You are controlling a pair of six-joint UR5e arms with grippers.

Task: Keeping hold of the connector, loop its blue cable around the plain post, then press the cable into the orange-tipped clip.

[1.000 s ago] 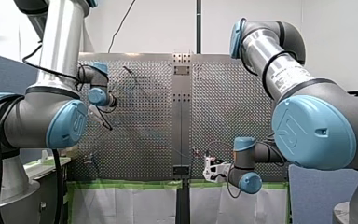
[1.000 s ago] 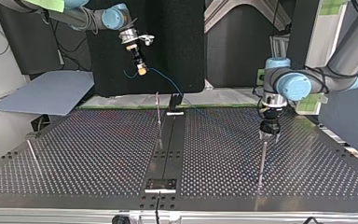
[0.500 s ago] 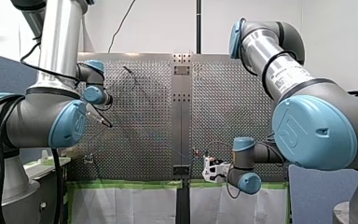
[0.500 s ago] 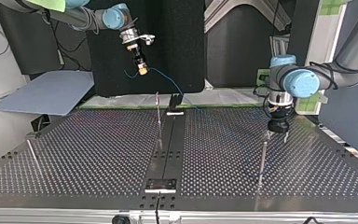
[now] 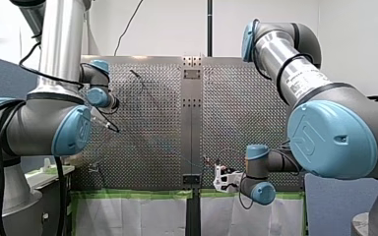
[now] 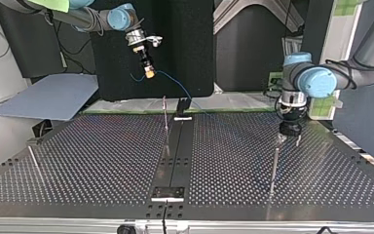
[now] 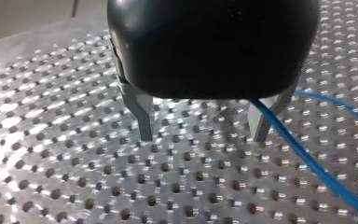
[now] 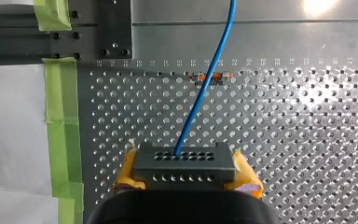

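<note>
My right gripper (image 8: pixel 186 179) has yellow pads and is shut on the grey connector (image 8: pixel 184 162). It holds the connector above the table's far edge in the top view (image 6: pixel 149 73). The blue cable (image 8: pixel 206 86) runs from the connector over the orange-tipped clip (image 8: pixel 212 76) and sags toward the table's middle (image 6: pixel 177 87). My left gripper (image 7: pixel 203 133) hangs open just over the perforated table, nothing between its metal fingers (image 7: pixel 144 122). A stretch of blue cable (image 7: pixel 317 170) passes close by one finger. In the top view my left gripper (image 6: pixel 289 141) stands just behind the plain post (image 6: pixel 274 165).
A thin upright pin (image 6: pixel 165 117) stands by the table's centre strip (image 6: pixel 175 156). Another plain post (image 6: pixel 33 161) leans at the top view's left. Green tape (image 8: pixel 60 126) lines the plate's edge. A black block (image 6: pixel 183 106) sits at the strip's far end.
My left gripper has shifted toward the top view's right and slightly farther back, staying open. My right gripper and the connector have hardly moved.
</note>
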